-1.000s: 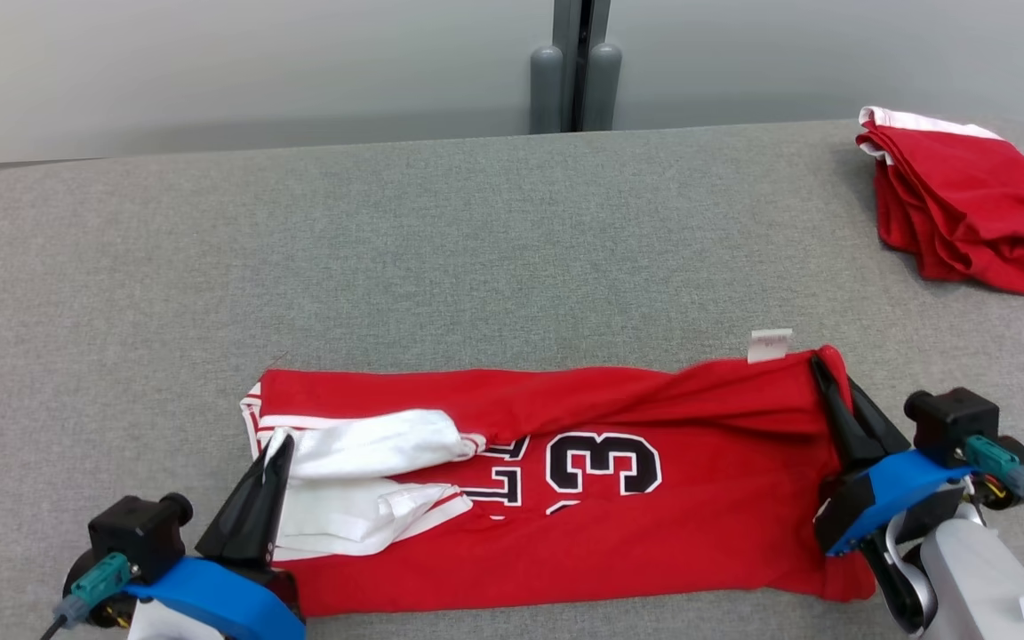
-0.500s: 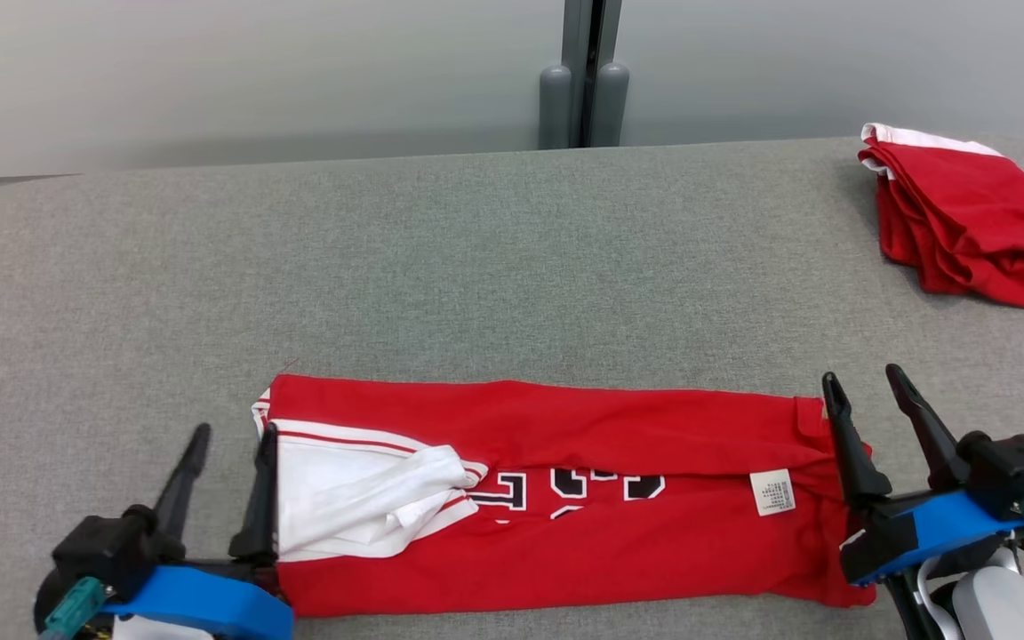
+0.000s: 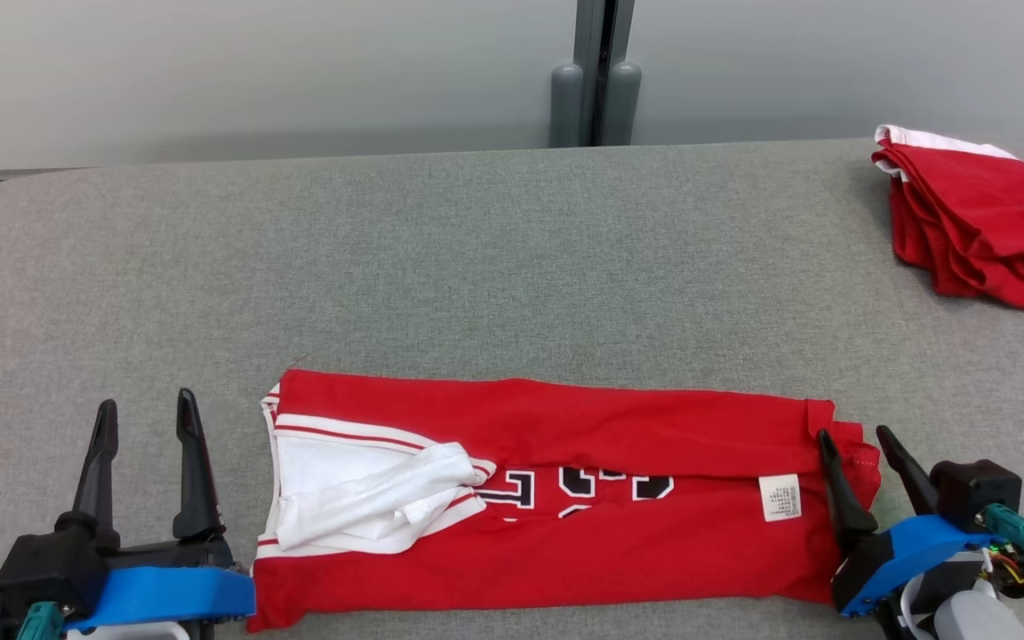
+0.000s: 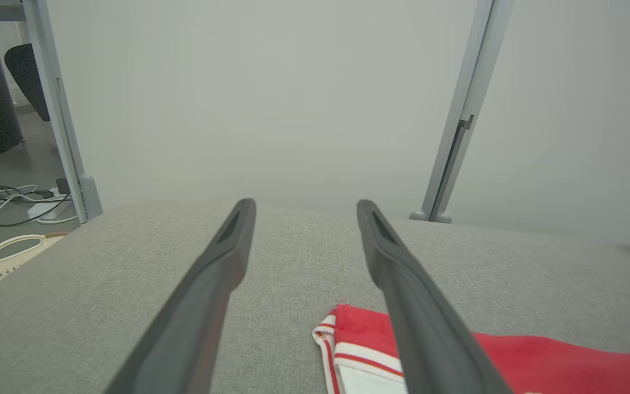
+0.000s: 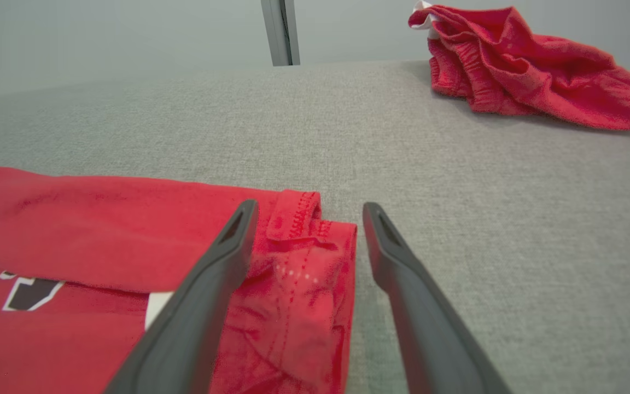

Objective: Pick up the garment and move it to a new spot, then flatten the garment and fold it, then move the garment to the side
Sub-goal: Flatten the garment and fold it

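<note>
Got the garment [image 3: 565, 498] lying as a long red strip across the near part of the surface [image 3: 476, 267], far half flopped down over the top of the number print. So probably mid-fold, lengthwise fold done.

Can spot the left tool [image 3: 146, 400] just beside the striped end, not touching the cloth, fingers spread wide and gripping nothing. Same deal with the right tool [image 3: 853, 434] at the hem end: released, one finger over the red corner, the other over bare grey, nothing pinched.

Makes sense as a setup, with one tool at each short end, ready to take both ends and bring them together for the crosswise fold. Just a guess though.

Worth noting the white bunch [image 3: 370, 493] near the left end and a rumpled hem corner in the right wrist view. Might want smoothing first. Also a white label [image 3: 780, 496] lying face up near the right end.

As for room: loads of bare surface behind the strip, right up to the far edge. Not much in front, given how close the strip sits to the near edge. Should steer clear of the other red pile [image 3: 974, 222] at the far right corner, well apart from the strip.
</note>
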Controlling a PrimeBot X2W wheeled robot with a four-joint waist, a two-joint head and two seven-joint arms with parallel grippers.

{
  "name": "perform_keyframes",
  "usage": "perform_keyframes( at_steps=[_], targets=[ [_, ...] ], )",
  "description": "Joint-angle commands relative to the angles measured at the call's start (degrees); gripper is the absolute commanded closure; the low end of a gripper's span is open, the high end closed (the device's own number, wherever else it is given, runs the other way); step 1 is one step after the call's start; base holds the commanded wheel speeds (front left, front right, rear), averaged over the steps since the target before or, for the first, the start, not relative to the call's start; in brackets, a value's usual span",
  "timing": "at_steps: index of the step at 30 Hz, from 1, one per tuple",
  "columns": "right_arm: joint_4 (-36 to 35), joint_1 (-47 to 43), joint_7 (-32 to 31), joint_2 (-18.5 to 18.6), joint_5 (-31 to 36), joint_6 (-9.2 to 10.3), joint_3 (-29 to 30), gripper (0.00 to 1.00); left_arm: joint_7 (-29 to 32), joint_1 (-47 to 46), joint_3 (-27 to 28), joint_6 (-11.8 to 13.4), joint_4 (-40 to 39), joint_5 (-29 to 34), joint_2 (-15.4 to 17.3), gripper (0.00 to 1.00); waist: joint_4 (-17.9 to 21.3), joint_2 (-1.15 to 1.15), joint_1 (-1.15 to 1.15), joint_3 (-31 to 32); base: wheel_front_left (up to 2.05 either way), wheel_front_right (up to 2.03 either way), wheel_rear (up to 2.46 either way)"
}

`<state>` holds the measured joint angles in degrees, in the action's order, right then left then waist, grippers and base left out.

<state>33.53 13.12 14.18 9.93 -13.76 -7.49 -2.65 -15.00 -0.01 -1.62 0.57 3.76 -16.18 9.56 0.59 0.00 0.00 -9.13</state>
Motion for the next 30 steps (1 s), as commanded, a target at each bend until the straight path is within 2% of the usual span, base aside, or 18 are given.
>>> perform_keyframes(
  at_steps=[1,8,15,16,17,23,30],
  targets=[
    [1.2,0.9,-0.2,-0.3,-0.4,-0.01,-0.2,0.0,-0.2,0.7,0.9,-0.7,0.3,1.2,-0.6,0.0,0.0,0.0,0.0,-0.1,0.0,0.0,0.0],
    [8.1,2.6,-0.7,-1.3,-1.0,-0.01,-0.5,0.0,-0.2,0.8,5.5,-3.1,1.5,6.3,-3.7,0.0,-0.2,0.0,0.0,-0.4,0.0,0.0,0.0],
    [13.3,2.3,-2.0,-2.4,-1.3,-0.01,-2.0,0.0,-0.2,0.1,7.9,-4.6,2.3,8.9,-5.2,0.0,-0.2,0.0,0.0,-0.8,0.0,0.0,0.0],
    [13.7,2.2,-2.2,-2.8,-1.6,-0.01,-2.4,0.58,-0.2,0.0,8.0,-4.7,2.4,9.1,-5.4,0.0,-0.2,0.0,0.0,-0.8,0.0,0.0,0.0],
    [13.9,2.1,-2.1,-3.0,-1.8,-0.03,-2.9,1.0,-0.2,-0.1,8.2,-4.9,2.5,9.4,-5.6,0.0,-0.2,0.0,0.0,-0.8,0.0,0.0,0.0],
    [13.3,2.7,-0.7,-2.1,-3.5,0.03,-3.0,1.0,-0.2,0.2,9.2,-5.3,2.8,10.8,-6.1,0.0,0.5,0.0,0.0,-0.6,0.0,0.0,0.0],
    [11.6,4.1,0.6,3.9,-4.6,0.03,1.6,1.0,-0.2,0.7,9.9,-5.7,2.9,12.2,-6.4,0.0,1.6,0.0,0.0,0.4,0.0,0.0,0.0]
  ],
)
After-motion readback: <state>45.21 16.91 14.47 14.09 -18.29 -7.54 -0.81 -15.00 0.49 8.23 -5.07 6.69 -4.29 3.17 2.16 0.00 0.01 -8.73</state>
